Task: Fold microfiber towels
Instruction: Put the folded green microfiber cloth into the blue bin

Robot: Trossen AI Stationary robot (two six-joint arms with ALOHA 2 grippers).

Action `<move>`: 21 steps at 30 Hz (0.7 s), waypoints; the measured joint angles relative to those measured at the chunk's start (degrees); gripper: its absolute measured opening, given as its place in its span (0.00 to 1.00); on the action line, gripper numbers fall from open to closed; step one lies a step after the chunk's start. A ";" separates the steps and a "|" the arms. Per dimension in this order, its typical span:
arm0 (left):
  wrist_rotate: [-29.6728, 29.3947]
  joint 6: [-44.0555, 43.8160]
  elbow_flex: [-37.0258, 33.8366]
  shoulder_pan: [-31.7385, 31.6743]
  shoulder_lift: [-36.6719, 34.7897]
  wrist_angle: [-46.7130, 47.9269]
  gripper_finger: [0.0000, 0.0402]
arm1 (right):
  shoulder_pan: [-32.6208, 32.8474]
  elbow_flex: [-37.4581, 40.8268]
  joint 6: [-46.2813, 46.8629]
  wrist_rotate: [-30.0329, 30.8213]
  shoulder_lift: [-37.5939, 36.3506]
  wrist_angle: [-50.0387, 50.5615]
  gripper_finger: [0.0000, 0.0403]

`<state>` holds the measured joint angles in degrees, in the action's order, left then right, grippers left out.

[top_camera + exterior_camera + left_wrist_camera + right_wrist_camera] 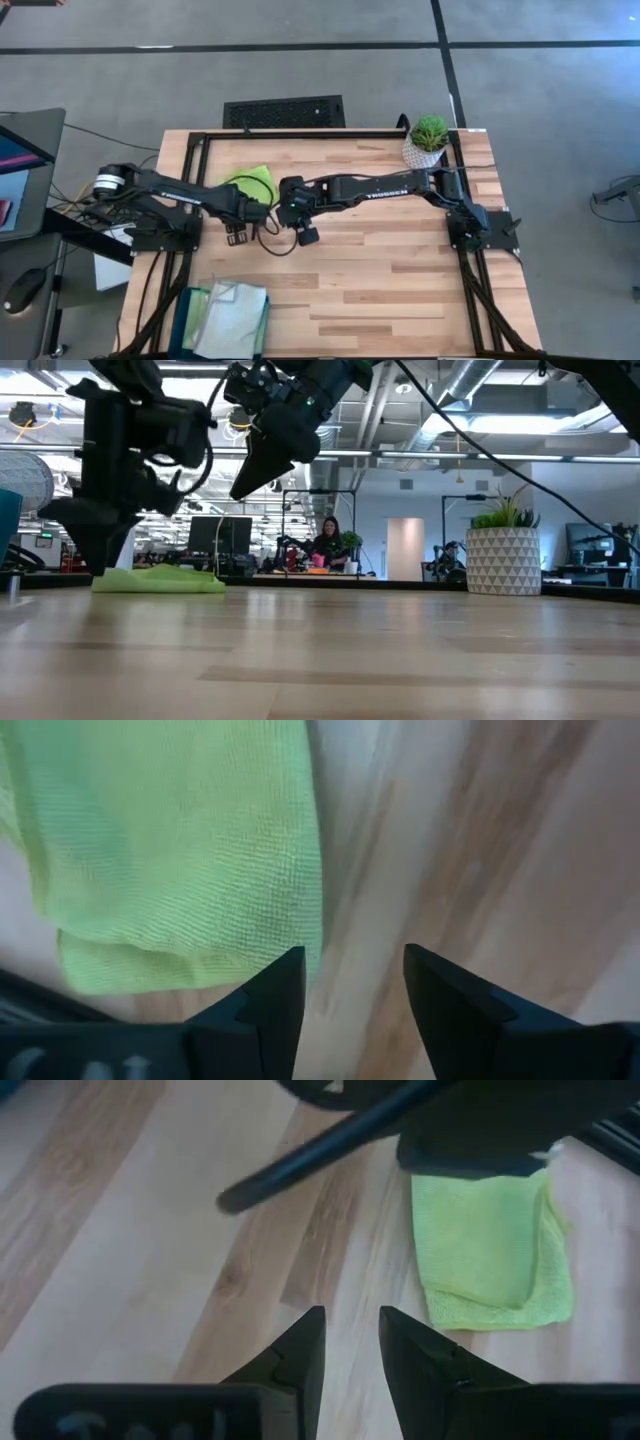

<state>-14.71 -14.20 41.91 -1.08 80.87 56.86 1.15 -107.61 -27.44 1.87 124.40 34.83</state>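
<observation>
Lime green towel point(252, 183) lies folded on the desk point(380, 270) near its far edge, toward the far-left corner, partly under the left arm. In the left wrist view it reads as a doubled rectangle with a second layer showing along one edge, so this one looks folded or nearly so. The other towels point(232, 318) sit in a loose pile at the near-left corner in or on the teal bin point(188, 312); pale grey-green is on top and a greener layer peeks out beside it, but I can't count them or see a yellow one. Judgement: roughly one towel done, the rest still to fold.

The left gripper point(345, 982) hangs just beside the lime towel's edge, fingers spread, nothing between them, bare wood under the gap. The right gripper point(350, 1342) is near the middle of the desk, raised off the surface in the low view, fingers parted with a narrow gap, empty; the lime towel lies ahead of it, well apart.

Materials: the towel is soft microfiber with a fine waffle-like weave, matte, with rounded limp corners. The desk is pale butcher-block wood in long planks, smooth. A potted plant point(427, 140) in a white patterned pot stands at the far-right corner.
</observation>
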 joint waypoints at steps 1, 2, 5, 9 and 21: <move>-0.75 -0.43 0.00 0.00 1.05 0.07 0.41 | -0.02 0.00 0.00 0.01 0.00 -0.06 0.30; -1.99 -1.18 0.00 0.02 1.92 0.21 0.41 | -0.04 -0.01 0.00 0.03 0.00 -0.15 0.30; -6.36 -4.26 -0.01 -0.01 4.09 0.42 0.41 | -0.05 0.00 0.00 0.13 -0.02 -0.16 0.30; -12.07 -4.20 0.42 -0.02 5.46 -3.18 0.41 | -0.15 0.00 -0.02 0.14 -0.02 0.38 0.30; -10.64 -4.37 -1.93 -0.82 5.48 -11.95 0.41 | -0.13 0.00 0.46 0.15 -0.02 1.83 0.30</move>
<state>-25.36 -18.57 39.98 -1.90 86.35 44.91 1.02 -107.61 -26.98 2.02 124.38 36.67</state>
